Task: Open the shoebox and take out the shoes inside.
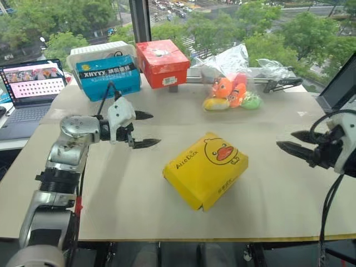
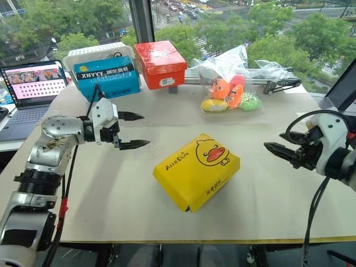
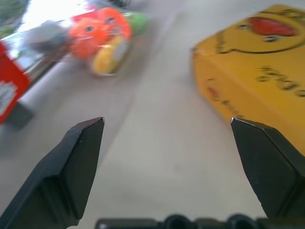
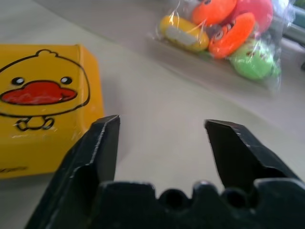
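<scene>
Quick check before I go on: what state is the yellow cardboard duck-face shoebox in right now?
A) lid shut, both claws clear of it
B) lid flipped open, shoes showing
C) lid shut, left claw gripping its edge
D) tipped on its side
A: the yellow cardboard duck-face shoebox lies flat with its lid down, while the left claw and right claw hang open to either side, apart from it.

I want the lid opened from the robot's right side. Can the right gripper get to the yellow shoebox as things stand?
Probably yes. The right gripper hangs open off the side of the closed yellow shoebox, pointing toward it, with bare table between them. The bag of toys lies farther back, out of the way.
</scene>
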`<state>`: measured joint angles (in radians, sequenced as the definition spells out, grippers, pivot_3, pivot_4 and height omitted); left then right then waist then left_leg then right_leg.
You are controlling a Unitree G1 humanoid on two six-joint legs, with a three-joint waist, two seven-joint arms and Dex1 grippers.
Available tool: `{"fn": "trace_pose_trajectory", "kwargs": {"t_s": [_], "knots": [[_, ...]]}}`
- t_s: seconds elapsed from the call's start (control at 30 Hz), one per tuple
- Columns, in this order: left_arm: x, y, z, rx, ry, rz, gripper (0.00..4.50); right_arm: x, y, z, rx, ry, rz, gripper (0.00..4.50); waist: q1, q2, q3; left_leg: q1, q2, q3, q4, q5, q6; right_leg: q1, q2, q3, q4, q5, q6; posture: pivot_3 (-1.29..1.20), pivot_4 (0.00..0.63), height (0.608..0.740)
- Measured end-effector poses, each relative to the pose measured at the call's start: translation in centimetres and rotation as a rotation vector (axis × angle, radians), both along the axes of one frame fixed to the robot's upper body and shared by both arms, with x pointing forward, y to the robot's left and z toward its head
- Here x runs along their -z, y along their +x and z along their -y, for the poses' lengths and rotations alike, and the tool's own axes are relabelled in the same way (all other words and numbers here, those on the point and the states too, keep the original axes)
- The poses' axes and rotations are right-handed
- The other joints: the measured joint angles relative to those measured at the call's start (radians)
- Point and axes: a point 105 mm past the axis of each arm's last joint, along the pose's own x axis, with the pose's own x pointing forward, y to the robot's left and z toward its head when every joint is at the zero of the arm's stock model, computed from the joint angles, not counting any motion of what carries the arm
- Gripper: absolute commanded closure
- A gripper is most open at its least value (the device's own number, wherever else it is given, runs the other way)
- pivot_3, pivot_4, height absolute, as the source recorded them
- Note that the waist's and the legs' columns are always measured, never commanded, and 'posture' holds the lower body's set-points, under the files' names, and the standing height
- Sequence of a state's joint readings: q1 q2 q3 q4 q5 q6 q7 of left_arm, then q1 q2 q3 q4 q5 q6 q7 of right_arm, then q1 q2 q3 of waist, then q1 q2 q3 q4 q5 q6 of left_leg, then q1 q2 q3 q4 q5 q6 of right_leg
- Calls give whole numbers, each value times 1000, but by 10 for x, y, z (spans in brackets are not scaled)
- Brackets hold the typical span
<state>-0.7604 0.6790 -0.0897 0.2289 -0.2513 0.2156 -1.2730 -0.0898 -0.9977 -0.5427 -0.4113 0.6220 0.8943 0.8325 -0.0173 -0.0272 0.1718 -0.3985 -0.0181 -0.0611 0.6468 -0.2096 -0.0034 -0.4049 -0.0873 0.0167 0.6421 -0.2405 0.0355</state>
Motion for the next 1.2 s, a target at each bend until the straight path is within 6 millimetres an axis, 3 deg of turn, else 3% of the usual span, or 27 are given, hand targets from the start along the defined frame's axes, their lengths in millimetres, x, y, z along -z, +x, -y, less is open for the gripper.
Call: {"fn": "trace_pose_trajectory", "kwargs": {"t_s": [0.2, 0.33, 0.43, 0.6, 0.73, 0.83, 1.0, 1.07, 1.2], "knots": [[-18, -9, 14, 100, 21, -56, 0, 27, -30, -33, -116, 37, -180, 4469, 3, -1, 1, -2, 0, 0, 2, 0, 0, 0, 0, 0, -1, -3, 6, 0, 150, 740], [-25, -23, 16, 165, 61, -76, 0, 46, -30, -44, -129, 84, -229, 4469, -1, -2, 1, -1, 0, 1, 2, 0, 0, 0, 0, 1, 0, -4, 8, 0, 150, 740], [-30, -29, 5, 155, 127, -85, 0, 65, -32, -52, -155, 87, -303, 4469, -1, -2, 1, -1, 1, 0, 2, 0, 0, 0, 1, 1, 0, -5, 9, 0, 150, 740], [-44, -34, 0, 136, 153, -62, 0, 91, -28, -54, -157, 48, -365, 4469, 5, -2, 1, -1, 0, 0, 3, 0, 0, 0, -1, 0, 0, -5, 10, 0, 150, 740], [-71, -35, 7, 117, 94, 13, 0, 101, -16, -59, -166, -7, -354, 4469, 4, -3, 2, -2, 0, 0, 4, 0, 0, -1, -1, 0, 0, -5, 10, 0, 150, 740], [-83, -43, 13, 134, 70, 57, 0, 99, -5, -77, -232, 25, -317, 4469, -4, -3, 2, -2, 0, 0, 4, 0, 1, -1, 0, 1, 0, -5, 10, 0, 150, 740], [-92, -32, 8, 30, 32, 121, 0, 89, 4, -95, -304, 88, -281, 4469, -2, -3, 3, -1, 0, 1, 5, 0, 1, -1, 0, 2, 1, -5, 10, 0, 150, 740], [-94, -31, 3, 0, 21, 135, 0, 67, 9, -107, -361, 153, -227, 4469, -10, -3, 3, -1, 0, 1, 5, 0, 1, -1, 0, 2, 2, -5, 10, 0, 150, 740], [-88, -31, -3, -25, 25, 122, 0, 0, 17, -120, -459, 246, -44, 4469, -12, -2, 4, -1, 0, 0, 4, 0, 1, -1, 0, 2, 3, -1, 4, 0, 150, 740]]}}
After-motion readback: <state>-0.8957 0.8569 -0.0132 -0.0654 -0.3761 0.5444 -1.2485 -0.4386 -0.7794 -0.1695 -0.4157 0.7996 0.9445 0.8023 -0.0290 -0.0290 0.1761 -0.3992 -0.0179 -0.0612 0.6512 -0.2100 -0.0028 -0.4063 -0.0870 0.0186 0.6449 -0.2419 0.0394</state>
